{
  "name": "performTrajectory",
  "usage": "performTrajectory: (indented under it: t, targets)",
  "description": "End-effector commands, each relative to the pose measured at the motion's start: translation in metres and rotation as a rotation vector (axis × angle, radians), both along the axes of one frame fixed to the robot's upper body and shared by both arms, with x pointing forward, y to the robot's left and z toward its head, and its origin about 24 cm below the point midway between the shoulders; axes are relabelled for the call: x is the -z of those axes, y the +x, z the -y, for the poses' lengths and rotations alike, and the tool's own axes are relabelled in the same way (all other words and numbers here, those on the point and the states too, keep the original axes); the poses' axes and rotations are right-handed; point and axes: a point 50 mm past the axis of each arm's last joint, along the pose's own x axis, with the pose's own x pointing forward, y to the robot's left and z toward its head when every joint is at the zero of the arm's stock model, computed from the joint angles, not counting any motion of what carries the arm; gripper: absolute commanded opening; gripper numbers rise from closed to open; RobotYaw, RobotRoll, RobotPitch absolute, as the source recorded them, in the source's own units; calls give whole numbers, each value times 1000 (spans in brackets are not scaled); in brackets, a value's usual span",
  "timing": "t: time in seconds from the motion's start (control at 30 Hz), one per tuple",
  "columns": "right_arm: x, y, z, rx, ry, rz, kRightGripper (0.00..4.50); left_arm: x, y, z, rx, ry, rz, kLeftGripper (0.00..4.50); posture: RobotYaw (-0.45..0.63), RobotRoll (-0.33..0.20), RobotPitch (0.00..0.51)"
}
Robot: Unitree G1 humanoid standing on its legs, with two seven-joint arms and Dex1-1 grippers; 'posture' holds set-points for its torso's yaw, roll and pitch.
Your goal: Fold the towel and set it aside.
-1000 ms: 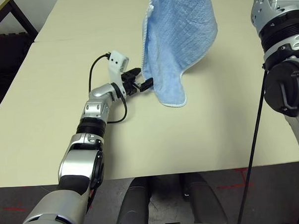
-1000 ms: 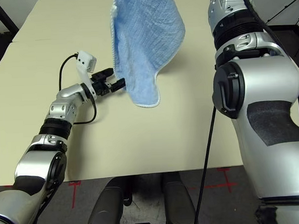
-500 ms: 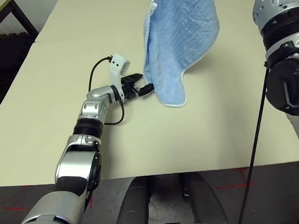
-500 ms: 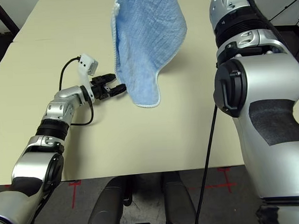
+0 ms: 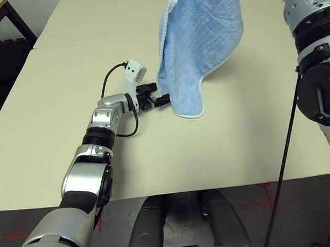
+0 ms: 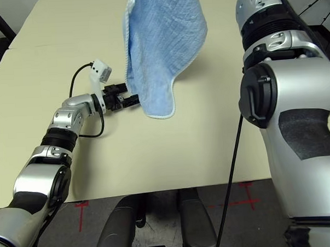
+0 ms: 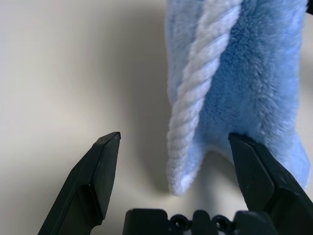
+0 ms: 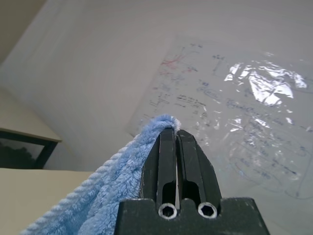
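Hanging high over the counter point(image 5: 53, 79), the towel point(image 5: 202, 40) dangles as a long blue drape, its lowest rounded end suspended just above the surface — fold not yet begun, judged as the stage of catching a second corner so the cloth can be stretched flat.

Left eye view: left gripper point(image 5: 159, 98) reaching low and nearly level toward the white-stitched side edge of the towel, fingers spread wide, tips just at the cloth. Right forearm rising out of the upper edge, top of the towel going up with it.

Right eye view: same layout; left gripper point(image 6: 132, 98) meeting the near edge of the drape slightly above its bottom end. No contact confirmed from here.

Left wrist view: both black fingers point(image 7: 90, 186) released and far apart, with the corded white edging point(image 7: 195, 103) of the towel hanging between them, nearer one finger than the other. Cloth possibly brushing that finger point(image 7: 264, 176), not pinched.

Right wrist view: right gripper point(image 8: 177, 139) clenched tight on a fold of blue towel point(image 8: 105, 191), fingers pressed together with pile bulging over the tips.

Next move, as a judgement — advance slightly so the edging sits deeper between the left fingers, then close on it. Risk: thin hanging edge swinging away or slipping out at closure.
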Motion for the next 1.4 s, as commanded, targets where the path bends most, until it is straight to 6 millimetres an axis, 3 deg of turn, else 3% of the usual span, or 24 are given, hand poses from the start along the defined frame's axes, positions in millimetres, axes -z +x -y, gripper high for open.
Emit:
performTrajectory:
  t: [0.03, 0.3, 0.63, 1.0, 1.4]
  targets:
    - [-40, -27, -6, -30, -2, 155, 28, -3, 2, -2, -20, -10, 16, 4500, 93, 0, 165]
    - [-40, -27, -39, -145, -7, 144, 28, -11, 0, 20, 7, -121, 51, 4500, 122, 0, 192]
    - [-40, -29, -37, -169, 9, 156, 28, -24, 9, 42, 36, -125, 115, 4500, 69, 0, 205]
    - [-43, -30, -25, -127, 22, 170, 28, 0, 2, 5, 55, 50, -18, 4500, 61, 0, 210]
    - [-42, -30, -27, -131, 20, 168, 28, 3, -7, 5, 126, 20, -78, 4500, 59, 0, 216]
